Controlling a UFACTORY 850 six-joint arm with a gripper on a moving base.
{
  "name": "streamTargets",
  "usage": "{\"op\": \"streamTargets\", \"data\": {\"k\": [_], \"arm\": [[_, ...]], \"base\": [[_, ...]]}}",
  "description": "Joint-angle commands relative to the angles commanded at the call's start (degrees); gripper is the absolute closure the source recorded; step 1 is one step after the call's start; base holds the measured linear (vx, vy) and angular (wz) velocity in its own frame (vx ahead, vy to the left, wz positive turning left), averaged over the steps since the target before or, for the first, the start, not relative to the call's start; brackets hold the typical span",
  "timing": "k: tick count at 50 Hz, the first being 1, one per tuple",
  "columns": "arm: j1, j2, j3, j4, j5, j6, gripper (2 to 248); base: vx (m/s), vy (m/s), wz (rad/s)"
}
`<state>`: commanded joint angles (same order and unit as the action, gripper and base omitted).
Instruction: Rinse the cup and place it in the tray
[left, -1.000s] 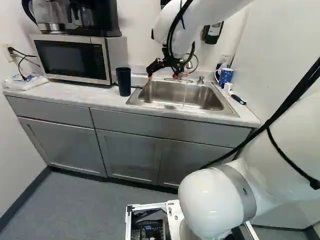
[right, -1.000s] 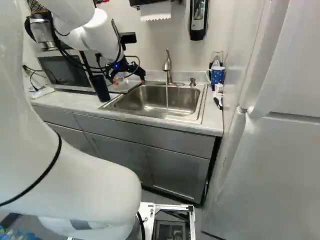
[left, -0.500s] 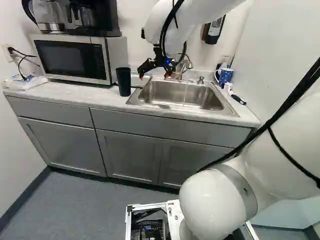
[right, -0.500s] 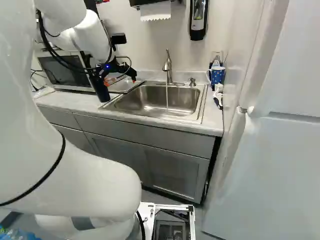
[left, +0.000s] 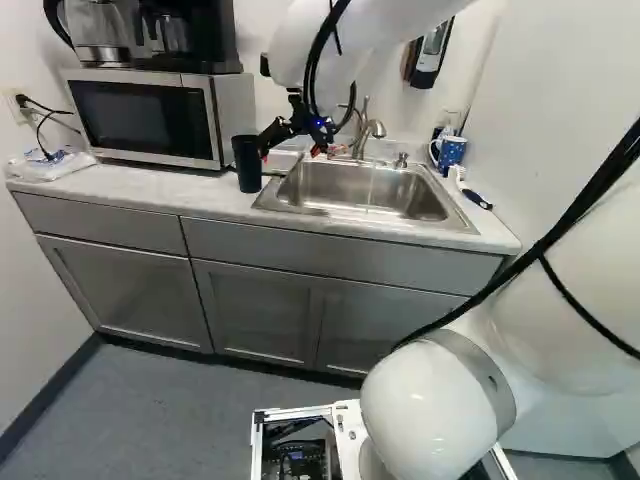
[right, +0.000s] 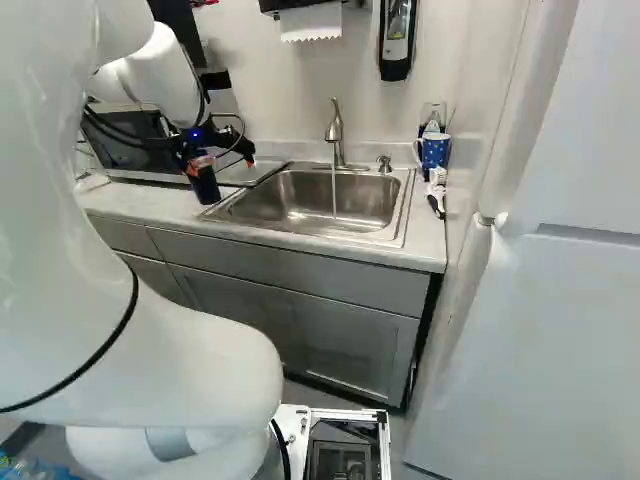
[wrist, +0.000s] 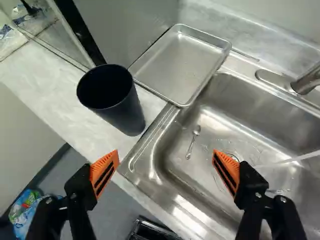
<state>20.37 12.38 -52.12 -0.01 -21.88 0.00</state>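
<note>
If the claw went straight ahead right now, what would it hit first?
The claw would likely meet the sink rim first, passing beside the cup, though depth is unclear.

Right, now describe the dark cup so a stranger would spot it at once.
On the counter, look between the microwave and the sink. There, beside the metal tray, stands a tall, dark cup, upright and open at the top. Unlike the dotted blue mug across the sink, it is plain and shows no handle.
</note>
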Motion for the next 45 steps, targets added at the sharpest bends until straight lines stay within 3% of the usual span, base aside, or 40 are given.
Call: {"op": "streamTargets", "data": {"k": [26, 45], "arm": [[5.45, -1.61, -0.34, 0.0, 1.15, 0.0, 3], [5.88, -3.86, 0.17, 0.0, 5.31, 0.0, 3]], "base": [[0.0, 0.0, 0.0], [0.0, 0.0, 0.0]]}}
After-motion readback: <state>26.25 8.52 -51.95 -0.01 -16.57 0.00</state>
